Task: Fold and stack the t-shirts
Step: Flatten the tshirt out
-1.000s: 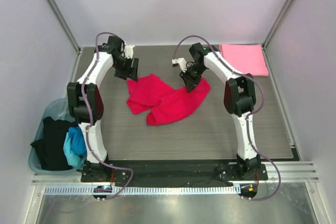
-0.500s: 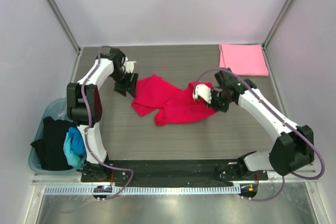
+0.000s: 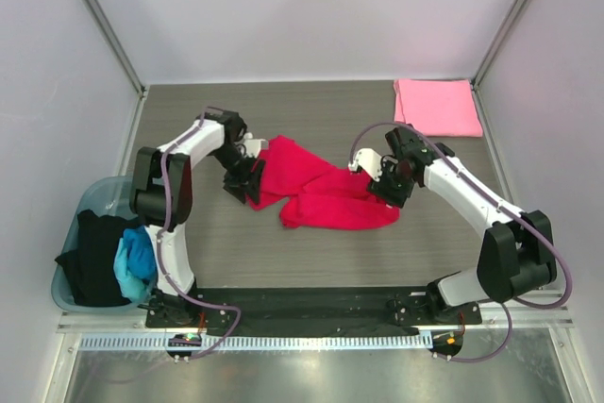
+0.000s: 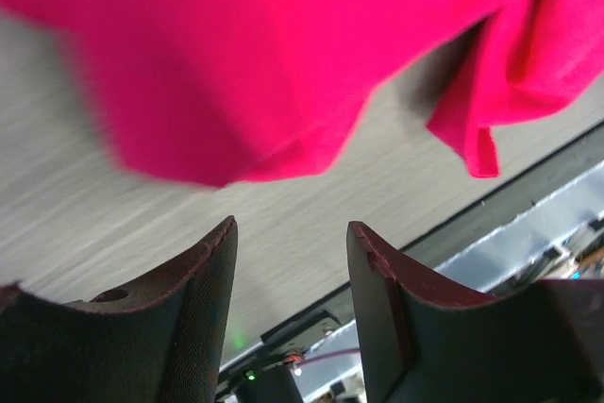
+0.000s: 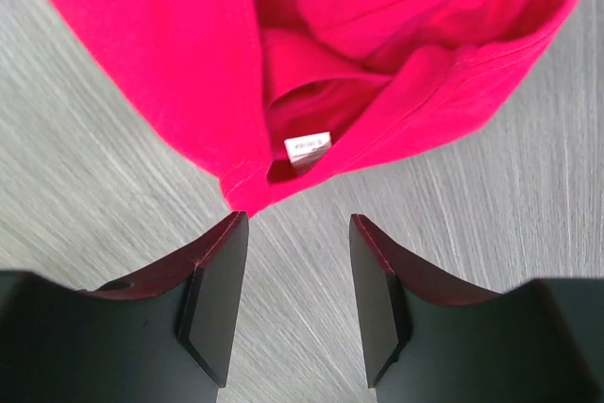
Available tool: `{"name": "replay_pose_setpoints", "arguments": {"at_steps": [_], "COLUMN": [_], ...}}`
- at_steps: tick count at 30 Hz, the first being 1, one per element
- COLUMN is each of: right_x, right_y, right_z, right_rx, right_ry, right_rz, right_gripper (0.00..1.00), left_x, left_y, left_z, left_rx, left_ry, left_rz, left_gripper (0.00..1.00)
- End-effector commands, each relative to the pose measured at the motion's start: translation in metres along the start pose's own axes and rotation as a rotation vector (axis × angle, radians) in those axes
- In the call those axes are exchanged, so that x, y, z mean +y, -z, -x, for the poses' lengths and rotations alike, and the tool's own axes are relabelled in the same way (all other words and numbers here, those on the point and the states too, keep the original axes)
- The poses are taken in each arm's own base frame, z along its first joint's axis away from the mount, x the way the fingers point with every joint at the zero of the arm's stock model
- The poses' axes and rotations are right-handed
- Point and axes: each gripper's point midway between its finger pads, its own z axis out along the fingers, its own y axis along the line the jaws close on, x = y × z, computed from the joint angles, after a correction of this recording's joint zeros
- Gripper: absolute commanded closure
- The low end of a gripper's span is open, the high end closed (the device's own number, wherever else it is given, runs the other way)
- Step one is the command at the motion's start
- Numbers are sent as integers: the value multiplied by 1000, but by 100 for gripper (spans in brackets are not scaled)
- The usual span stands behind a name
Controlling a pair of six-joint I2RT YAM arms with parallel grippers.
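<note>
The left hand point(image 4: 291, 226) is hovering half open and empty at the left edge of the crumpled crimson t-shirt point(image 3: 321, 191) lying mid-way on the worktop point(image 3: 311, 252), and the right hand point(image 5: 298, 217) is doing likewise at its right edge; the cloth, soft and limp, is probably wanting a pinch at the hems.

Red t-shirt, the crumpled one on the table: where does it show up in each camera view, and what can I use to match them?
Top external: the red t-shirt lies crumpled near the middle of the table.
Left wrist: the red t-shirt fills the top of the picture, blurred at the left.
Right wrist: the red t-shirt fills the top, its white label showing.
Shared landmark: the grey wood-grain table under the shirt, in all three.
</note>
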Motion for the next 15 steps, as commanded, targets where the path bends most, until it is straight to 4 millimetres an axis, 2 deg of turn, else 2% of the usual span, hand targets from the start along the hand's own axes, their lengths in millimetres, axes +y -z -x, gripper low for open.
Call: {"name": "replay_pose_setpoints", "arguments": {"at_steps": [1, 4, 9, 11, 13, 14, 15], "right_x": [-16, -22, -35, -48, -64, -68, -82], "right_y": [8, 10, 6, -1, 0, -9, -5], "right_z": [18, 25, 28, 26, 34, 33, 39], "right_rx": [-51, -69, -90, -97, -132, -121, -142], "right_ry": [-39, -54, -155, -216, -260, -277, -295], "right_rz": [-47, -59, -102, -120, -131, -112, -128], "right_gripper": [47, 47, 46, 44, 42, 41, 41], "left_x": [-24, -25, -20, -20, -15, -17, -15], "left_y": [-11, -21, -20, -18, -17, -11, -11], "left_z": [0, 4, 14, 14, 8, 7, 4], "left_rx": [12, 31, 27, 27, 33, 20, 20], "left_ry": [-33, -36, -31, -28, -28, -36, -36], "left_rz": [-43, -36, -6, 3, 30, 40, 53], "left_gripper": [49, 49, 49, 49, 46, 45, 39]}}
